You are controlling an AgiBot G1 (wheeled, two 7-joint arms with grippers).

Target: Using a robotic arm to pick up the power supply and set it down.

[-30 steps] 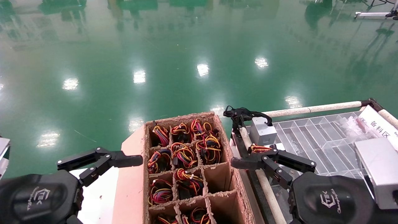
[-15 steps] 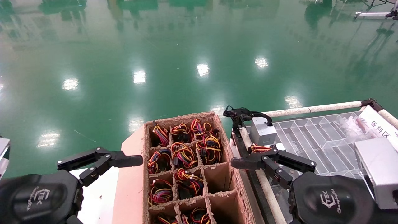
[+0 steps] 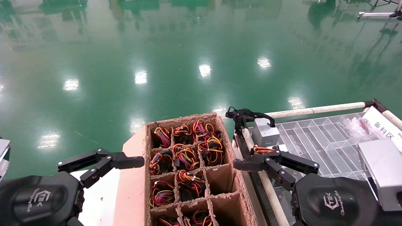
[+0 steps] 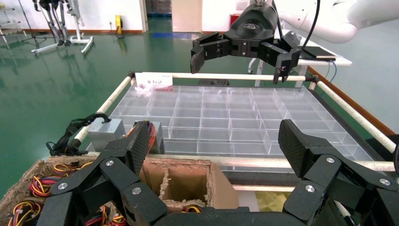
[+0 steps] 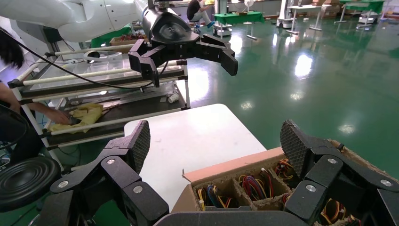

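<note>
A: Start from the left. What's that arm up to?

B: The left gripper [image 3: 100, 164] hangs low over a white tabletop [image 3: 100, 201], beside the cardboard box [image 3: 133, 175]. Its fingers are spread wide with nothing between them; its own wrist camera shows the same gap [image 4: 211, 150].

A: And the box?

B: It is split by dividers into cells. Most cells hold coiled wire bundles [image 3: 185, 155] in red, yellow, orange and black; two cells on the right side look empty. I'd guess power supplies sit under those coils, but their metal bodies are hidden.

A: So where is a power supply I can actually see?

B: Further right, on the clear divided tray [image 3: 326, 141]. One silver-grey power supply [image 3: 381, 172] lies at the tray's left edge, partly hidden by the right gripper. Another with a black cable sits at the tray's far left corner, and some coloured wires [image 3: 262, 150] show just behind the right fingers.

A: The right gripper?

B: The right gripper [image 3: 276, 164] hovers over the tray's left rail [image 3: 267, 185], fingers released and holding nothing.

A: Progress, then?

B: Judging from this, no pick is under way. Neither arm touches a supply, so reaching, grasping, lifting and setting down all remain.
</note>
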